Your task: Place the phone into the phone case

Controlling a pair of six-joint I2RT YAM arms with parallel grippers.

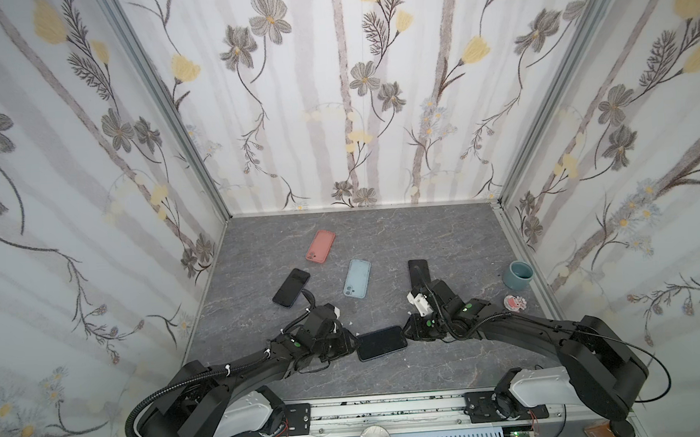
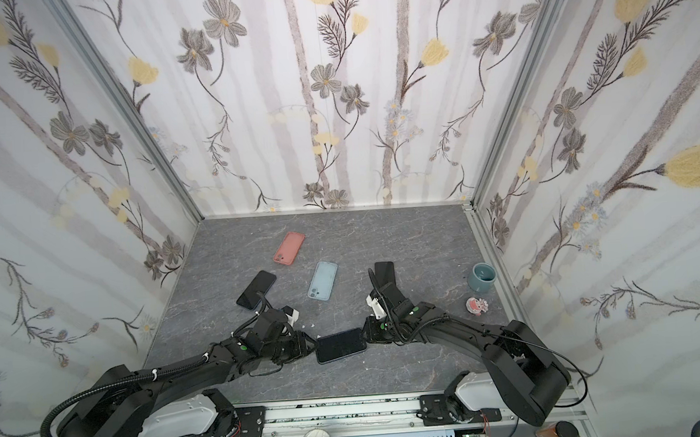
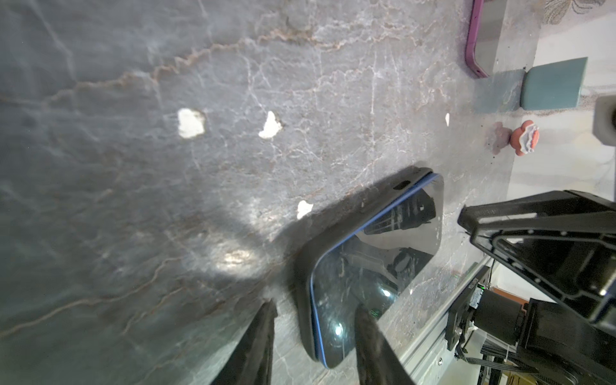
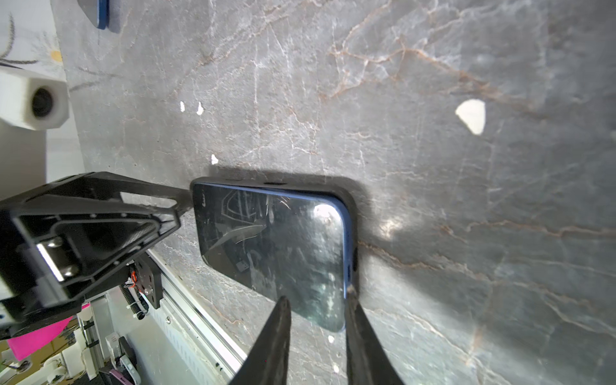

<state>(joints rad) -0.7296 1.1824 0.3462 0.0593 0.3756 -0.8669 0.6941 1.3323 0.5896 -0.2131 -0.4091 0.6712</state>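
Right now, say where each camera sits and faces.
Both top views: high behind the arms, looking down and forward at the table; both arms show.
Left wrist: on the left arm, looking past the left gripper at the cased phone; right gripper opposite.
Right wrist: on the right arm, looking past its own fingers at the phone; left gripper opposite.
Shared: the phone, opposite ends.

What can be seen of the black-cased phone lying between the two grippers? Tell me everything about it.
The blue-rimmed phone in its black matte case lies flat, screen up, on the grey marble-look table near its front edge, its length running between the arms. The dark glass is glossy and smudged. A thin blue line shows inside the case lip, which has a small side slot. The left gripper and right gripper straddle opposite short ends, jaws apart; one right fingertip touches the case edge.
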